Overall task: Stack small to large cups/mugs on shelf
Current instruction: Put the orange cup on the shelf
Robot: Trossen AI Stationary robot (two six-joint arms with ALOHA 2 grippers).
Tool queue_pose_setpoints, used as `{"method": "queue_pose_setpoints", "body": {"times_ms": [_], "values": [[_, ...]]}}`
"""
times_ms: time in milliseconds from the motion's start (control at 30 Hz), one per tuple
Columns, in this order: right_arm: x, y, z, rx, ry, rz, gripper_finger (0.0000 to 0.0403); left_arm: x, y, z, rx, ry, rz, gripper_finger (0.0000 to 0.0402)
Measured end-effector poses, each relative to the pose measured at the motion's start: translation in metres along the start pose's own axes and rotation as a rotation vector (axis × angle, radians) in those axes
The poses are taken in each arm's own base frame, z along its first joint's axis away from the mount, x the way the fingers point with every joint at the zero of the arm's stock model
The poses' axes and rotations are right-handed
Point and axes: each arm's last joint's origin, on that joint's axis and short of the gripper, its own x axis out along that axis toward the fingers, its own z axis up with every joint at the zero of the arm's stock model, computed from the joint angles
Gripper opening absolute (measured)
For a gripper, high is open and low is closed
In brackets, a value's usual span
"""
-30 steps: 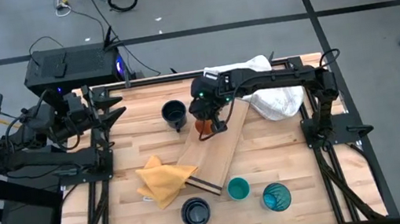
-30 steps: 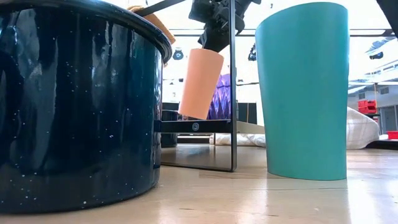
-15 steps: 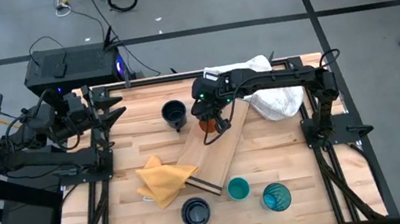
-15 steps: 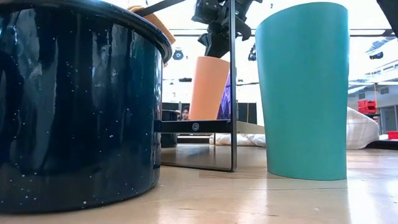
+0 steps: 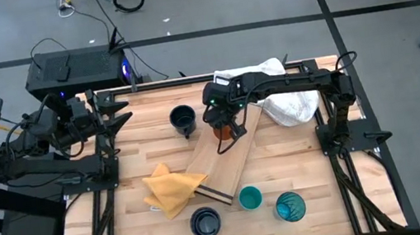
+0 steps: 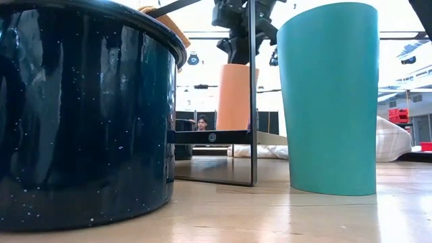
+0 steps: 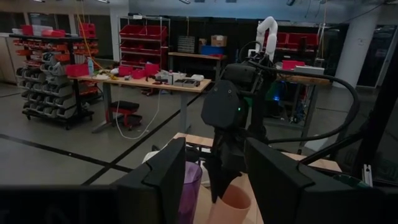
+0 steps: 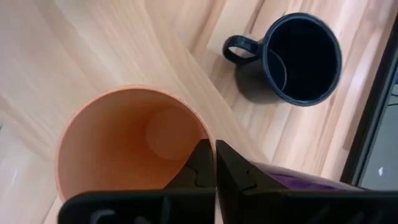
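Note:
My right gripper (image 5: 224, 124) is shut on the small orange cup (image 6: 236, 96), which stands upright over the far end of the light-wood shelf (image 5: 225, 161). The purple tumbler (image 8: 298, 182) stands right beside the cup. One navy mug (image 5: 183, 120) sits left of the shelf, and the other (image 5: 205, 224) sits near the near edge. The small teal cup (image 5: 250, 199) and the teal-blue patterned tumbler (image 5: 291, 206) also stand at the near edge. My left gripper (image 5: 120, 116) waits open at the table's left edge. My right gripper pinches the orange cup's wall at the rim (image 8: 200, 138), one finger (image 8: 198, 163) inside and one (image 8: 235, 169) outside. It comes from above, pointing down. The cup hangs upright below it. A dark bar in the low view hides the cup's base, so whether it rests on the shelf cannot be told.
A yellow cloth (image 5: 169, 189) lies at the shelf's near-left end, and a white towel (image 5: 284, 100) lies at the far right. A person (image 6: 201, 123) shows in the room beyond the table. Bare wood lies between the shelf and the right edge.
My right gripper has moved a little toward the table's right, still shut on the orange cup. The cup has swung from tilted to upright.

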Motion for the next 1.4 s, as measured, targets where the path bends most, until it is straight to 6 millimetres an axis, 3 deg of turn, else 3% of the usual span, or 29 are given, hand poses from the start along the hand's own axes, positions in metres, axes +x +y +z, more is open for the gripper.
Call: {"method": "queue_pose_setpoints", "body": {"times_ms": [1167, 1400], "values": [[0.0, 0.0, 0.004, 0.05, -0.075, 0.057, 0.0031, 0.0, 0.0, 0.0, -0.001, 0.0, 0.001, 0.0172], [0.019, 0.003, 0.004, 0.054, -0.029, 0.105, 0.0031, 0.0, 0.0, 0.0, -0.001, 0.0, 0.001, 0.0172]]}}
